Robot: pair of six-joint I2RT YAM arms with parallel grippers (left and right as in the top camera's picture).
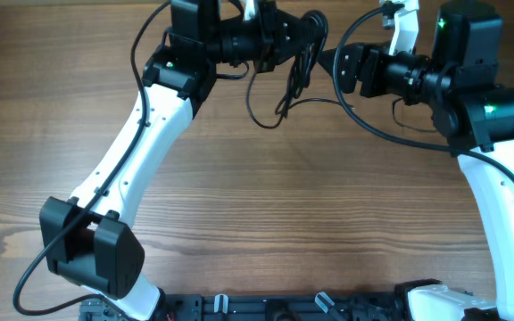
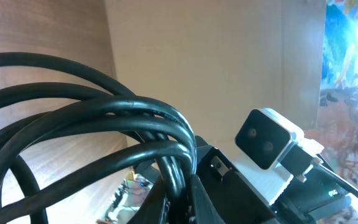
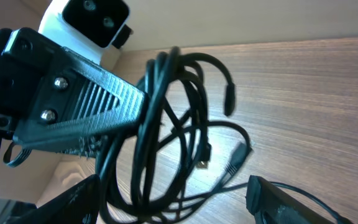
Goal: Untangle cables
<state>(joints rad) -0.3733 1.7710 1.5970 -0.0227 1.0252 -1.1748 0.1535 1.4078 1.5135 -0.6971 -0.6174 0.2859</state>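
Note:
The cables (image 1: 303,55) are a bundle of thin black cords held above the table at the far middle, with loops and plug ends dangling to the wood. My left gripper (image 1: 293,40) is shut on the top of the bundle. In the left wrist view the cables (image 2: 104,118) arch over and run down between the fingers of the left gripper (image 2: 178,199). My right gripper (image 1: 335,64) is just right of the bundle and faces it. In the right wrist view the right gripper (image 3: 179,205) is open wide, and the low loops of the cables (image 3: 157,112) hang between its fingers.
The table (image 1: 310,205) is brown wood. A thicker black wire (image 1: 391,134) curves from the right arm across the far right of the table. The table's far edge and a pale wall (image 2: 229,56) lie just behind the grippers.

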